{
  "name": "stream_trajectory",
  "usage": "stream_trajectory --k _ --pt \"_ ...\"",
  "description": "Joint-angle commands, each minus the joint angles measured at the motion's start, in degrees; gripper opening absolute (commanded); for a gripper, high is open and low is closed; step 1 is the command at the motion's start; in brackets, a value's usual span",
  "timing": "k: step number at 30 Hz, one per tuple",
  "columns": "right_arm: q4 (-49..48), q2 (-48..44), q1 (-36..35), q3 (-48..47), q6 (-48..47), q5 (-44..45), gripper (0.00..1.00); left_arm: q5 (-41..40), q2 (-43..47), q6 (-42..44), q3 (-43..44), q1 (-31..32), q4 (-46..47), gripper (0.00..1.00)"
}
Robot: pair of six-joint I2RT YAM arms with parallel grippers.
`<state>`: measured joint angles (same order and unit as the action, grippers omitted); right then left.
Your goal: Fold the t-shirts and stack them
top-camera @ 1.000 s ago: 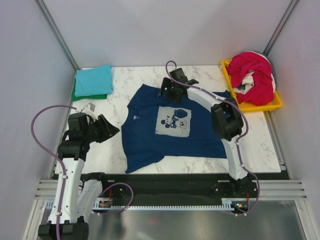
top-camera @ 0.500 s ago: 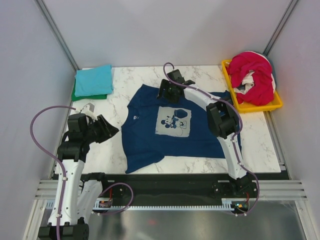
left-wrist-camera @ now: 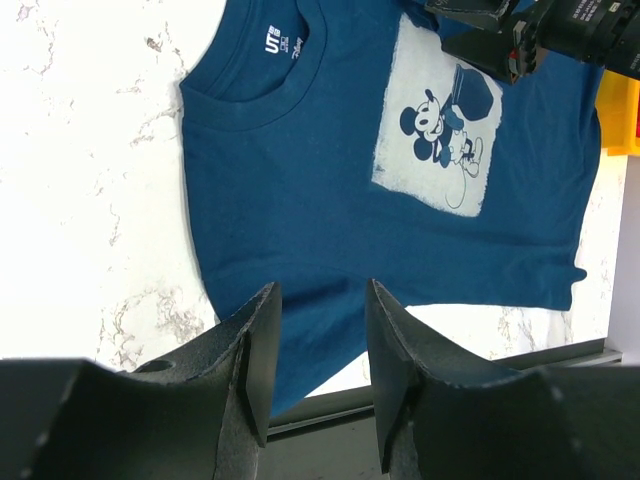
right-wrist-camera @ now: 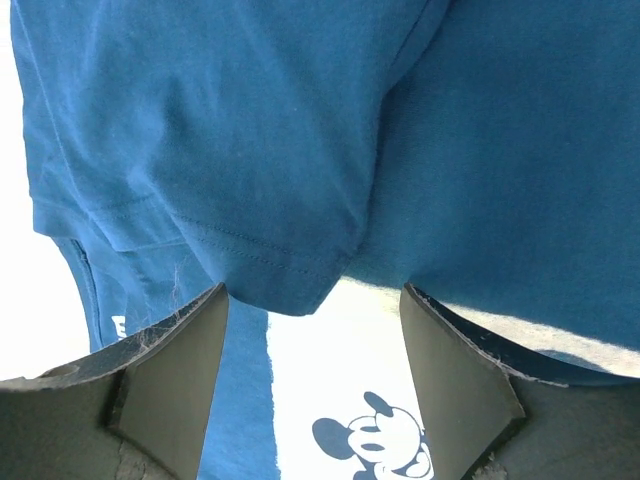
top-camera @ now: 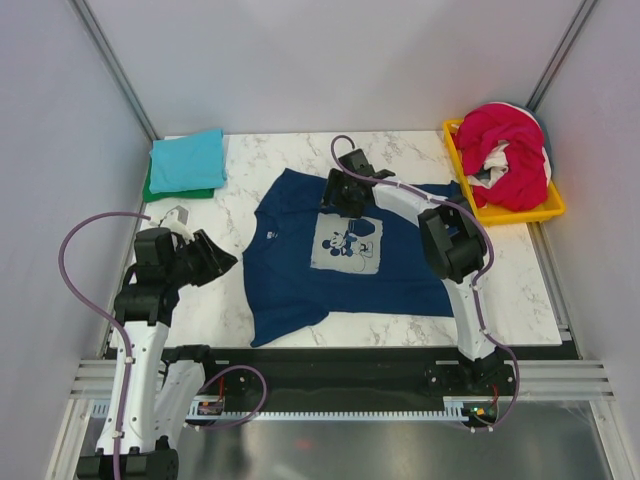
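**Navy t-shirt spread flat, both grippers open and empty**

The marble table (top-camera: 260, 160) carries everything. Its largest load is the navy t-shirt (top-camera: 300, 285), lying flat directly beneath the right gripper (top-camera: 342, 197) and just to the right of the left gripper (top-camera: 215, 255), with its collar turned toward the left gripper.

The yellow tray (top-camera: 548, 205) sits well to the right of the right gripper, at the table's far right corner. It holds a crumpled red t-shirt (top-camera: 505, 130) bunched over a white t-shirt (top-camera: 495, 160).

Beyond the left gripper, at the far left corner, a folded teal t-shirt (top-camera: 188, 158) rests on a green t-shirt (top-camera: 160, 190).

The right gripper (right-wrist-camera: 315, 300) hovers low over the navy t-shirt (right-wrist-camera: 480, 150), fingers spread wide, nothing between them. A folded-over sleeve hem lies just ahead of its fingertips.

The left gripper (left-wrist-camera: 320, 300) points at the navy t-shirt (left-wrist-camera: 300, 200), its fingers a little apart and empty.

The pale print (top-camera: 347, 243) sits just on the near side of the right gripper and also shows in the right wrist view (right-wrist-camera: 370, 430).
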<state>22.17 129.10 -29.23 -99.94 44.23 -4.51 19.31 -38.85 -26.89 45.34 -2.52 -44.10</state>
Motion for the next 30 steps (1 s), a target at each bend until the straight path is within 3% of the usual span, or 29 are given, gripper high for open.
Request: stream_trajectory --k 1,8,14,19,23,28,30 --pt "-1.4 -0.8 -1.0 -2.0 1.3 -0.4 0.77 -0.8 0.8 1.0 -0.3 -0.2 2.0 0.46" --pt "-0.8 1.6 -1.5 -6.3 2.1 -1.0 0.74 -0.9 1.0 1.0 -0.3 -0.3 2.0 0.46" --pt "0.2 3.4 -1.9 -9.3 1.9 -1.1 0.66 -0.9 1.1 1.0 -0.3 -0.2 1.9 0.46" --pt "0.4 3.4 -1.9 -8.4 1.7 -1.1 0.55 -0.8 1.2 0.9 -0.3 -0.1 2.0 0.46" --pt "0.5 3.2 -1.9 -7.1 1.0 -0.7 0.38 -0.7 1.2 1.0 -0.3 -0.3 2.0 0.46" --pt "1.5 0.8 -2.1 -5.3 -0.4 2.3 0.41 -0.8 1.1 0.9 -0.3 -0.1 2.0 0.45" --pt "1.6 -0.9 -2.5 -3.5 -1.5 5.8 0.47 -0.8 1.1 0.9 -0.3 -0.2 1.9 0.45"
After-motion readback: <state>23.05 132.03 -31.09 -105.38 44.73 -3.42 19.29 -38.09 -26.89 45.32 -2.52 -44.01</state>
